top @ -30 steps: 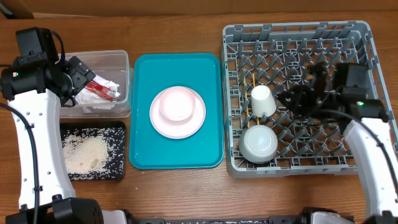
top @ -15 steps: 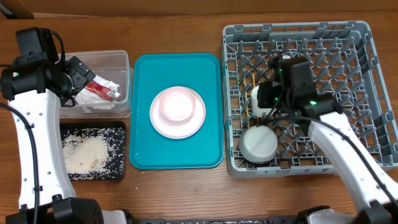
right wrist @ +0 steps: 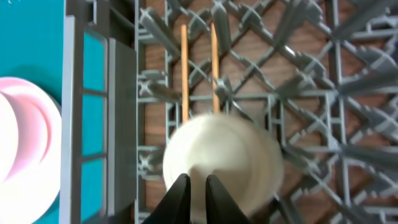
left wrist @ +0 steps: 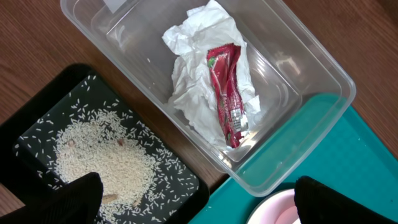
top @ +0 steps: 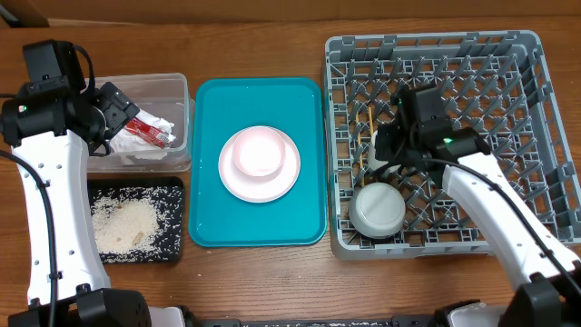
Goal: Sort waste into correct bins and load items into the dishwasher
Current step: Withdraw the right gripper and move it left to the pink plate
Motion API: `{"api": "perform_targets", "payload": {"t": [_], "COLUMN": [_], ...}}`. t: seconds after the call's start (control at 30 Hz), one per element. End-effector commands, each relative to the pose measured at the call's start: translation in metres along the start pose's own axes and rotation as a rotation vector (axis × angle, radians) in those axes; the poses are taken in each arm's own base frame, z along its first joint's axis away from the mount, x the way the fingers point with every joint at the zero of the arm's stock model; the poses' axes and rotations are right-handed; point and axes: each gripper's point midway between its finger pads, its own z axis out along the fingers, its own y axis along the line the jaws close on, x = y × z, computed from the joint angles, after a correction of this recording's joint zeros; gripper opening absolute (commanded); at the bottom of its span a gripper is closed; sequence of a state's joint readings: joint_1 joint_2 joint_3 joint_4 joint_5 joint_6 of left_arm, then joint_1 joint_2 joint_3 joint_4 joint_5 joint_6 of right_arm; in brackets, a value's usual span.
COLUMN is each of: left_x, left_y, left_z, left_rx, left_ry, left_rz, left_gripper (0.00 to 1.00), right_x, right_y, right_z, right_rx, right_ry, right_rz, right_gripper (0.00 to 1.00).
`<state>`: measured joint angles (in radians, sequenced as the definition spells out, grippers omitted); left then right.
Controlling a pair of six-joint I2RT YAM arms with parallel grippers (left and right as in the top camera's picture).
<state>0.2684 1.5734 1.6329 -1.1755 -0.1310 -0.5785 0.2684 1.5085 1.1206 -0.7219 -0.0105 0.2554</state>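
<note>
The crumpled napkin and the red sauce packet lie in the clear tub. Rice lies in the black tray. My left gripper hangs open and empty over the tub's left end. The pink bowl sits on the pink plate. In the grey dish rack are the cream cup, the grey-green bowl upside down, and two chopsticks. My right gripper is shut with nothing in it, just above the cup.
The teal tray lies between the bins and the rack and carries the plate. The rack's upright pegs surround the right arm. Bare wooden table runs along the front edge.
My right arm has swung left across the rack, from its right side to over the cream cup. The left arm and all the objects have stayed put.
</note>
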Motion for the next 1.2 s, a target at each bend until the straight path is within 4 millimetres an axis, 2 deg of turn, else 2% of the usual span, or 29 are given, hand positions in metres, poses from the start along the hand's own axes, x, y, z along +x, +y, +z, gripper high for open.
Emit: {"api": "perform_targets", "payload": {"t": [0.0, 0.17, 0.27, 0.43, 0.53, 0.63, 0.77, 0.9, 1.07, 1.17], "left_x": [-0.003, -0.003, -0.003, -0.003, -0.003, -0.003, -0.003, -0.003, -0.003, -0.003], "left_y": [-0.005, -0.005, -0.005, -0.005, -0.005, -0.005, -0.005, -0.005, -0.005, -0.005], "left_z": [-0.004, -0.004, -0.004, -0.004, -0.004, -0.004, -0.004, -0.004, -0.004, -0.004], "left_rx": [0.013, 0.013, 0.013, 0.013, 0.013, 0.013, 0.013, 0.013, 0.013, 0.013], "left_ry": [-0.012, -0.012, -0.012, -0.012, -0.012, -0.012, -0.012, -0.012, -0.012, -0.012], "left_rz": [-0.016, -0.016, -0.016, -0.016, -0.016, -0.016, -0.016, -0.016, -0.016, -0.016], "left_gripper": [1.0, 1.0, 1.0, 1.0, 1.0, 1.0, 1.0, 1.0, 1.0, 1.0], "right_x": [-0.012, -0.012, -0.014, -0.022, -0.028, -0.03, -0.036, -0.034, -0.047, -0.053], "right_y": [0.001, 0.002, 0.016, 0.08, 0.111, 0.142, 0.181, 0.223, 0.264, 0.283], "right_z": [-0.026, -0.038, -0.04, -0.058, -0.066, -0.073, -0.081, -0.085, -0.076, -0.055], "right_rx": [0.001, -0.009, -0.084, -0.424, -0.491, -0.51, -0.464, -0.481, -0.451, -0.407], "right_ry": [-0.065, -0.08, -0.08, -0.095, -0.156, -0.227, -0.365, -0.384, -0.337, -0.272], "right_rz": [0.011, 0.011, 0.005, -0.051, -0.124, -0.199, -0.286, -0.416, -0.562, -0.644], "right_gripper": [0.12, 0.12, 0.13, 0.14, 0.14, 0.15, 0.22, 0.25, 0.27, 0.29]}}
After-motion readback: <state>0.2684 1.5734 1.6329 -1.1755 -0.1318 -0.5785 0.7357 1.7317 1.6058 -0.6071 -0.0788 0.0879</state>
